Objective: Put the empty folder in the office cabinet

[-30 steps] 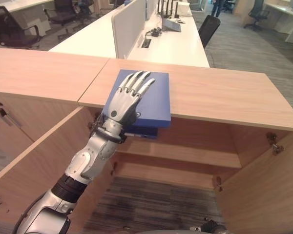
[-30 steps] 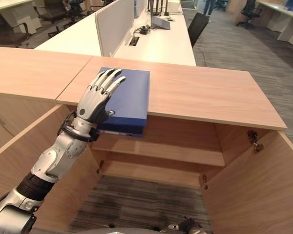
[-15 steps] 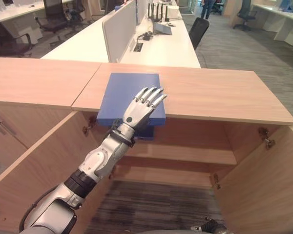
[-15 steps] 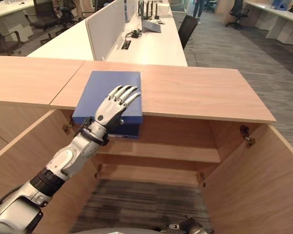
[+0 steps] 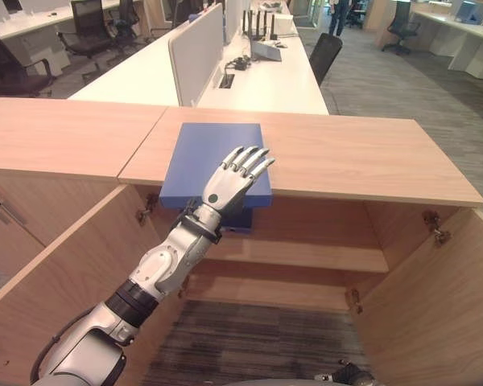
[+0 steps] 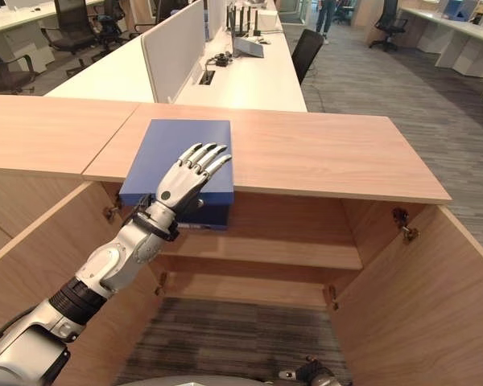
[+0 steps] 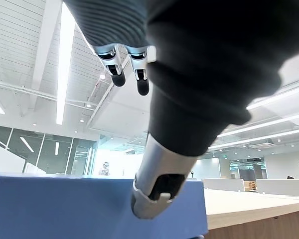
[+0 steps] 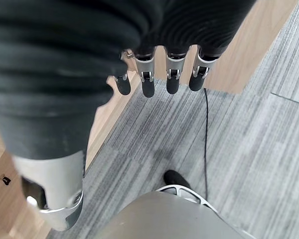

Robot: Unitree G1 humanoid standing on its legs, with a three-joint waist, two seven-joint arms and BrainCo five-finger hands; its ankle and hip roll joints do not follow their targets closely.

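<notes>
Hovering left hand [image 5: 225,183], fingers straight | blue folder [image 5: 203,153] beneath, on cabinet top [image 5: 346,153]

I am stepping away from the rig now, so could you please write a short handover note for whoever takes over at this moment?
Left hand: open, fingers straight, over the near right part of the blue folder, thumb at its front edge; no grip on it yet.
Right hand: open, hanging idle at the robot's side above the carpet.
The folder lies flat on the cabinet top, its front overhanging the edge.
The cabinet stands with its doors open, an inner shelf below.
Done: nothing placed. Left: grasp the folder and put it inside.
</notes>
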